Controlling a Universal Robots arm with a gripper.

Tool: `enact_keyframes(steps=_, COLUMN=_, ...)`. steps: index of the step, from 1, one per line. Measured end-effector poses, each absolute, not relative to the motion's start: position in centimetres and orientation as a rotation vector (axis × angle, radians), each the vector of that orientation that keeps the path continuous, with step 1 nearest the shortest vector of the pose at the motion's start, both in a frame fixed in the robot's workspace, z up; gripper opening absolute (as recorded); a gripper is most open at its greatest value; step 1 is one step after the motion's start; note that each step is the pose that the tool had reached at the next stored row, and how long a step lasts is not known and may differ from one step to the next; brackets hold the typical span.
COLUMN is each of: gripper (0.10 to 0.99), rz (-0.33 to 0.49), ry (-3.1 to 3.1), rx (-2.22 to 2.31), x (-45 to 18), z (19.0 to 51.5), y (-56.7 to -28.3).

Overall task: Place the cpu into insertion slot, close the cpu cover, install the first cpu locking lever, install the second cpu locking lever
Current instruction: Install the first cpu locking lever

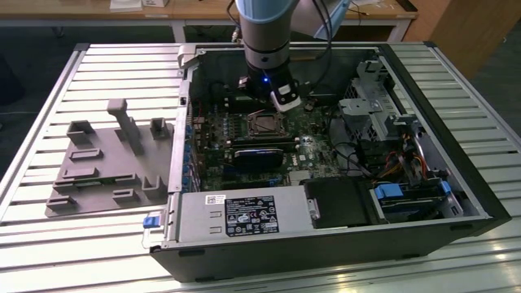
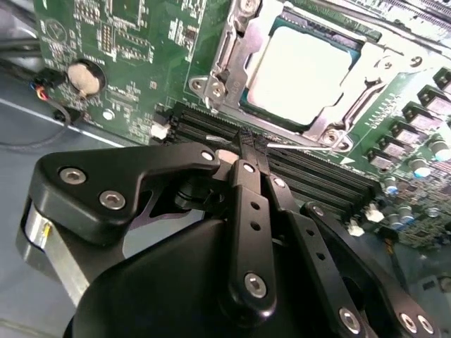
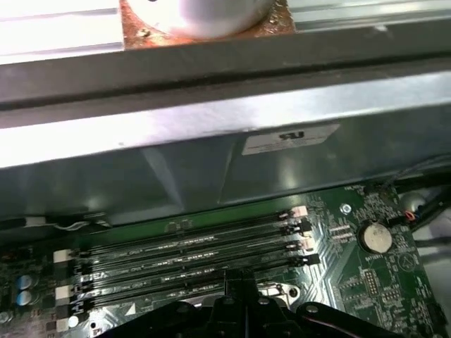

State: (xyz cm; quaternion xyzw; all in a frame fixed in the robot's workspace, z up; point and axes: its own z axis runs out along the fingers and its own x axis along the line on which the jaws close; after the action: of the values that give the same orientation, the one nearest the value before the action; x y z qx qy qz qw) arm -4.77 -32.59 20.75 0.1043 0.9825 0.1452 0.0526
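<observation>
The silvery square cpu [image 2: 299,70] sits flat in the insertion slot [image 1: 262,124]. The metal cpu cover [image 2: 224,60] lies closed around it.

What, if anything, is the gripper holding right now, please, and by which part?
The black gripper appears shut on the thin silver wire locking lever, pinching its free end, just beside the square silver metal cpu cover.

One cpu [image 2: 299,70], several memory slots [image 3: 183,248]
</observation>
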Motion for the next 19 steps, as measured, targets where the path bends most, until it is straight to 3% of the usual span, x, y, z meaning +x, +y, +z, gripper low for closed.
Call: enact_keyframes(steps=19, gripper=0.102, rz=0.409, ry=2.933, rx=0.467, x=-5.8, z=20.2, y=-32.0)
